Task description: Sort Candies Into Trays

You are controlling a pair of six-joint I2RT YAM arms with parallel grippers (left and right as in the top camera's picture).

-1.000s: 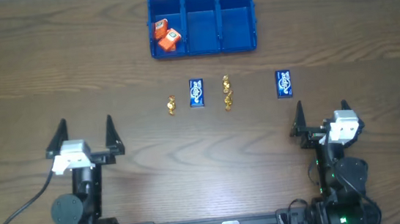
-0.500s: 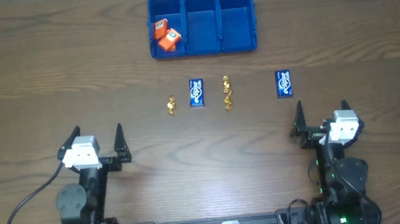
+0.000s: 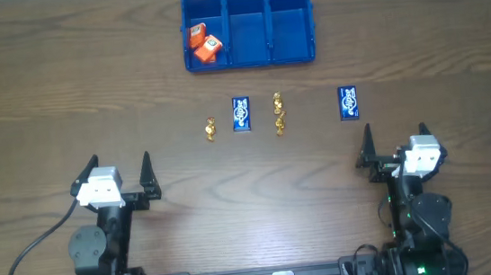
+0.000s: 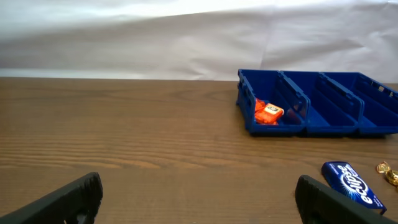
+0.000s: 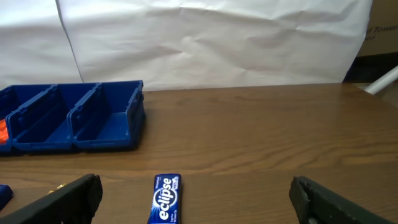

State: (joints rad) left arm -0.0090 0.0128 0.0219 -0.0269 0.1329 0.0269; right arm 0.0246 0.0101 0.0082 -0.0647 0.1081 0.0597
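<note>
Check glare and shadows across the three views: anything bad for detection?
Top view: even light on the table, no hot spots, no hard shadows around the gold candies. Right wrist view: pale sheen on the table's far right, below the white backdrop; the blue pack shows no glare. Left wrist view: inner walls of the blue tray are shaded, the orange candies stand out.

Left wrist view: the blue tray (image 4: 336,129) and a gold candy (image 4: 390,174) were cut by the frame edge. Right wrist view: one blue packet (image 5: 3,194) showed only a corner.
</note>
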